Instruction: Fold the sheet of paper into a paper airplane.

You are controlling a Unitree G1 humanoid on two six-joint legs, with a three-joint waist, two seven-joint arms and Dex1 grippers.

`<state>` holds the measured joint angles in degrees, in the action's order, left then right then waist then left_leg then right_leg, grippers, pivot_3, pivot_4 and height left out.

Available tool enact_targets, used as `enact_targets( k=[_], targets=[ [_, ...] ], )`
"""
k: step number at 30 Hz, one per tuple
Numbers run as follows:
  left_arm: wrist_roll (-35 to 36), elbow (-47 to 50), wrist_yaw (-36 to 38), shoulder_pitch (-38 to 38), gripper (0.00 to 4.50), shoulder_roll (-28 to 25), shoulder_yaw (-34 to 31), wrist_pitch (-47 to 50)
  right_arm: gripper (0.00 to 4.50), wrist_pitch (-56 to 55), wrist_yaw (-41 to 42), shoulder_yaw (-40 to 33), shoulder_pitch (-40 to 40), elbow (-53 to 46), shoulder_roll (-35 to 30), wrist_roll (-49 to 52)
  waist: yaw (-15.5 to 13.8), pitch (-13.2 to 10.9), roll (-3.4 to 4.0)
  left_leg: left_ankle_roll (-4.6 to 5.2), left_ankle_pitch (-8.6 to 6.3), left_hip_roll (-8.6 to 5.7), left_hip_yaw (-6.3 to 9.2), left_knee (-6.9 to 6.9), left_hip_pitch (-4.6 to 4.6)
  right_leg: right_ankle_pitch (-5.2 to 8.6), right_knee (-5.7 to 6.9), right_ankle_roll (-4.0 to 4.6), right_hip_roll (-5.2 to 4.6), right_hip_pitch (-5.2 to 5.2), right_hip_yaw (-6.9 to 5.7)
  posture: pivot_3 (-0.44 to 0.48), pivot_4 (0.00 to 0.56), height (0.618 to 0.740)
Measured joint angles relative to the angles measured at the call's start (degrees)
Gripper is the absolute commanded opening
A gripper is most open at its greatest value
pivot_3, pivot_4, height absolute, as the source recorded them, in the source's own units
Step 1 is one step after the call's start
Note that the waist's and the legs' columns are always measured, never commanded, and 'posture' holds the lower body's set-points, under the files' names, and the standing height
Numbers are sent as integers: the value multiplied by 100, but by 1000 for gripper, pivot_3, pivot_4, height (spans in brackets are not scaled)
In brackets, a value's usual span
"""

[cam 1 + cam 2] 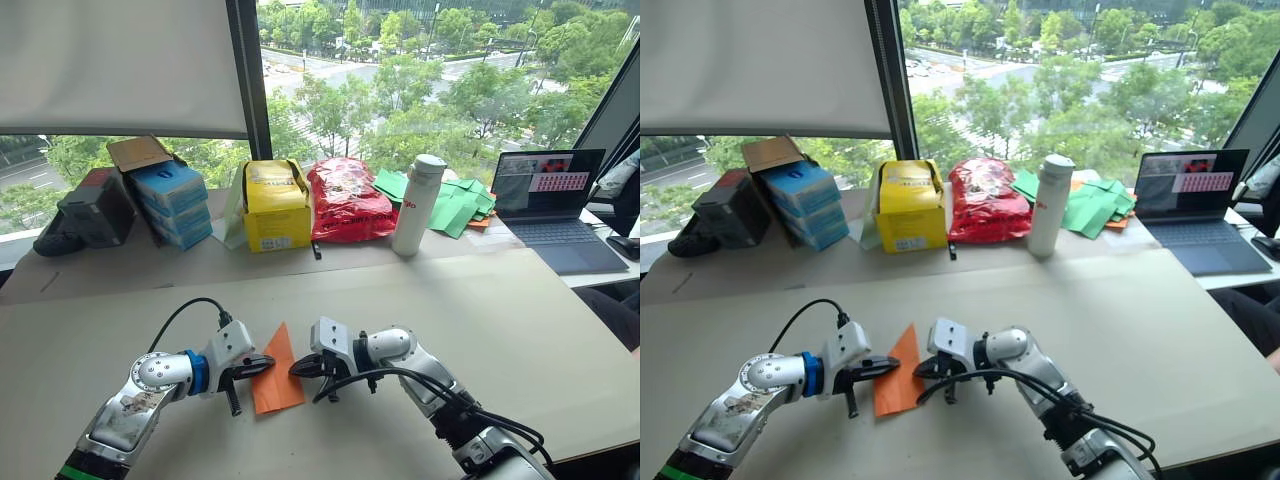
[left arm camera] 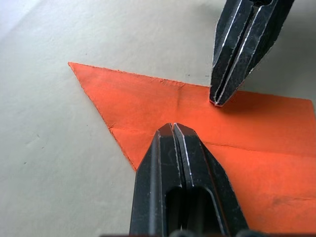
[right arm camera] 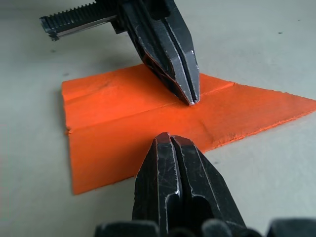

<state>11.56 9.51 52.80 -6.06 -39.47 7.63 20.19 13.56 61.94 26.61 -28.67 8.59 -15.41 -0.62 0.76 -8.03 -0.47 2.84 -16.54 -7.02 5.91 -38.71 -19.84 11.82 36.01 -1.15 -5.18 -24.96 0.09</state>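
The sheet of paper point(image 1: 276, 385) lies flat on the beige table, folded into a bright orange pointed wedge with a lengthwise crease, its tip pointing away from me. My left gripper point(image 1: 266, 365) is shut, and its tip presses down on the paper's left part. My right gripper point(image 1: 297, 370) is shut too, with its tip touching the paper's right edge. In the left wrist view the left fingers point(image 2: 173, 148) rest on the orange paper point(image 2: 247, 158) opposite the right gripper point(image 2: 217, 98). Nothing is pinched between either pair of fingers.
Along the window ledge stand stacked blue boxes point(image 1: 170, 200), a yellow box point(image 1: 275, 205), a red plastic bag point(image 1: 348, 200), a white bottle point(image 1: 418, 205), green paper sheets point(image 1: 455, 205) and a laptop point(image 1: 555, 200). Bare table point(image 1: 500, 320) surrounds the paper.
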Motion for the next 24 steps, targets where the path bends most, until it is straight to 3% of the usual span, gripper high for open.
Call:
enact_targets(
  k=[13,24],
  targets=[
    [0,-10,5,-9,44,-7,-1,-2,0,553,315,226,441,-1152,-677,205,-9,0,0,2,-1,1,-1,0,0,1,-6,-2,-8,16,0,0,150,738],
    [1,-20,5,-21,44,-13,-10,-12,0,666,253,165,445,-1308,-767,357,-12,-1,-2,1,-1,2,-1,-1,-3,2,-9,-3,-8,17,0,0,150,738]
  ],
)
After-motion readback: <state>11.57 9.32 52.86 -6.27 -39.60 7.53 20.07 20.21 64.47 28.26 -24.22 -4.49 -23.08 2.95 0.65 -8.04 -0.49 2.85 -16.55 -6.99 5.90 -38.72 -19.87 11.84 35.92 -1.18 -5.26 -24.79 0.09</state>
